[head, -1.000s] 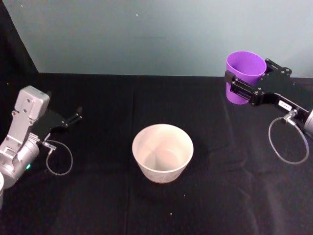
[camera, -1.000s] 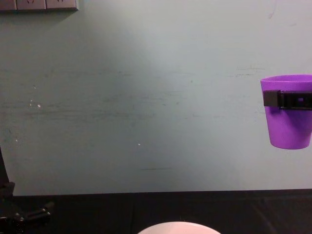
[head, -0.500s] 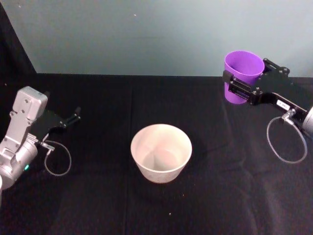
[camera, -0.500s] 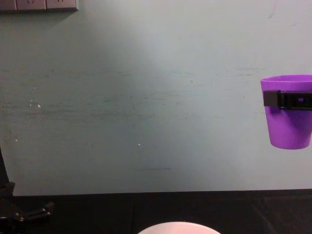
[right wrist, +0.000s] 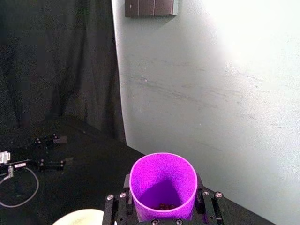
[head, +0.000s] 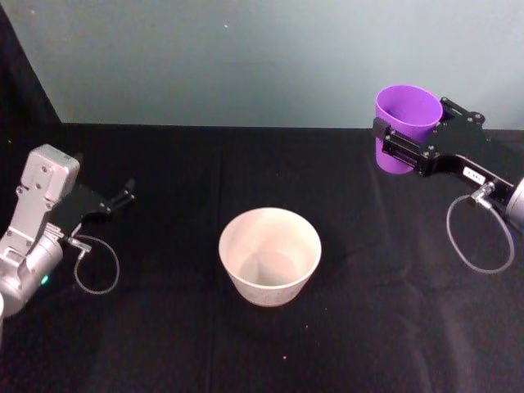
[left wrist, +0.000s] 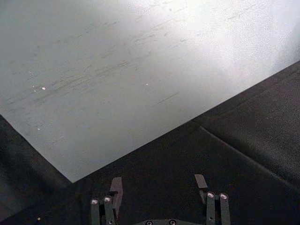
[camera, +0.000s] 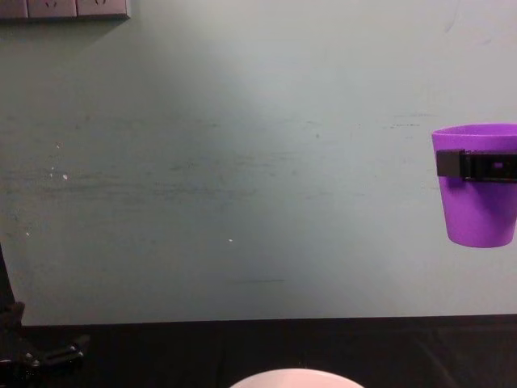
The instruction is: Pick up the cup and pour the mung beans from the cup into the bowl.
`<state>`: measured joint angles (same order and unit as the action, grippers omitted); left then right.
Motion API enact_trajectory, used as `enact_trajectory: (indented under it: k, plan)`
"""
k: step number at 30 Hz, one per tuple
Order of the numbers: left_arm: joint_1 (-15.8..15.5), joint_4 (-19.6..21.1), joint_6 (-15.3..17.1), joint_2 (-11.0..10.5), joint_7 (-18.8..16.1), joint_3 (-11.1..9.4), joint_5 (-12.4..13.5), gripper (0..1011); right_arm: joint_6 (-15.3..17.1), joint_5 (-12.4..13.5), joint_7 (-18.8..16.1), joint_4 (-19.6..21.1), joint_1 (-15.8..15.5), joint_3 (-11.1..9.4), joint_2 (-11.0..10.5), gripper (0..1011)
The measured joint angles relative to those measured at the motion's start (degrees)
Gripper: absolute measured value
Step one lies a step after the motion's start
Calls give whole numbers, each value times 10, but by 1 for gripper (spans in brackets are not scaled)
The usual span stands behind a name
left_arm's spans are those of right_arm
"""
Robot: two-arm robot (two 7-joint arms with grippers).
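My right fingers (head: 401, 150) clasp the small purple plastic cup (head: 407, 110) upright above the bench (head: 164, 344), the wide pale pink-white bowl (head: 270, 282) lying at eight o'clock from it, while my left fingers (head: 123, 196) rest spread and empty at the bowl's nine o'clock.

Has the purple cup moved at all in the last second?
No. In the chest view the cup, clamped by the right gripper, sits at the same height above the table.

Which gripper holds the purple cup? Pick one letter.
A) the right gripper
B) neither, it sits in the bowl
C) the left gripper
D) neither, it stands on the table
A: the right gripper has its fingers shut on the cup, upright and off the table; the left gripper hangs open at the left.
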<state>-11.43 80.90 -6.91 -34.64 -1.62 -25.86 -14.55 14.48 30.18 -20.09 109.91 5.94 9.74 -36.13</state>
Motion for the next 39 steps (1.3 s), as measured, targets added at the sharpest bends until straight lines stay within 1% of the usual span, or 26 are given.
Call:
enact_trajectory:
  k: [8, 11, 14, 16, 17, 20, 21, 22, 23, 24, 25, 26, 27, 28, 29, 30, 31, 32, 33, 34, 35, 36, 39]
  plan:
    - [0, 0, 0, 0, 0, 0, 0, 1000, -1, 0, 0, 0, 1, 1, -1, 726]
    - [0, 0, 0, 0, 0, 0, 0, 1000, -6, -1, -9, -6, 10, 13, -6, 726]
    - [0, 0, 0, 0, 0, 0, 0, 1000, -13, -5, -14, -23, 27, 26, -3, 726]
    - [0, 0, 0, 0, 0, 0, 0, 1000, -16, -7, -17, -39, 42, 35, 2, 726]
    - [0, 0, 0, 0, 0, 0, 0, 1000, -17, -12, -21, -57, 60, 46, 8, 726]
    - [0, 0, 0, 0, 0, 0, 0, 1000, -19, -22, -24, -84, 85, 65, 18, 726]
    - [0, 0, 0, 0, 0, 0, 0, 1000, -21, -34, -25, -101, 100, 78, 23, 726]
    - [0, 0, 0, 0, 0, 0, 0, 1000, -23, -42, -25, -109, 107, 85, 26, 726]
    - [0, 0, 0, 0, 0, 0, 0, 1000, -27, -63, -25, -123, 121, 103, 30, 726]
    - [0, 0, 0, 0, 0, 0, 0, 1000, -30, -76, -26, -129, 127, 111, 31, 726]
    - [0, 0, 0, 0, 0, 0, 0, 1000, -34, -101, -25, -138, 137, 126, 32, 726]
    - [0, 0, 0, 0, 0, 0, 0, 1000, -34, -101, -25, -138, 137, 126, 32, 726]
    - [0, 0, 0, 0, 0, 0, 0, 1000, -38, -131, -22, -143, 144, 141, 32, 726]
    - [0, 0, 0, 0, 0, 0, 0, 1000, -40, -146, -19, -144, 147, 149, 32, 726]
    - [0, 0, 0, 0, 0, 0, 0, 1000, -43, -177, -11, -145, 152, 161, 30, 726]
    - [0, 0, 0, 0, 0, 0, 0, 1000, -44, -190, -7, -145, 154, 167, 29, 726]
    - [0, 0, 0, 0, 0, 0, 0, 1000, -44, -220, 1, -145, 157, 179, 25, 726]
    - [0, 0, 0, 0, 0, 0, 0, 1000, -44, -220, 1, -145, 157, 179, 25, 726]
    - [0, 0, 0, 0, 0, 0, 0, 1000, -44, -248, 8, -143, 161, 192, 22, 726]
    - [0, 0, 0, 0, 0, 0, 0, 1000, -41, -270, 15, -141, 163, 200, 19, 726]
    - [0, 0, 0, 0, 0, 0, 0, 1000, -39, -285, 20, -139, 165, 205, 17, 726]
    - [0, 0, 0, 0, 0, 0, 0, 1000, -34, -317, 30, -135, 168, 218, 13, 726]
    - [0, 0, 0, 0, 0, 0, 0, 1000, -26, -360, 43, -129, 172, 234, 9, 726]
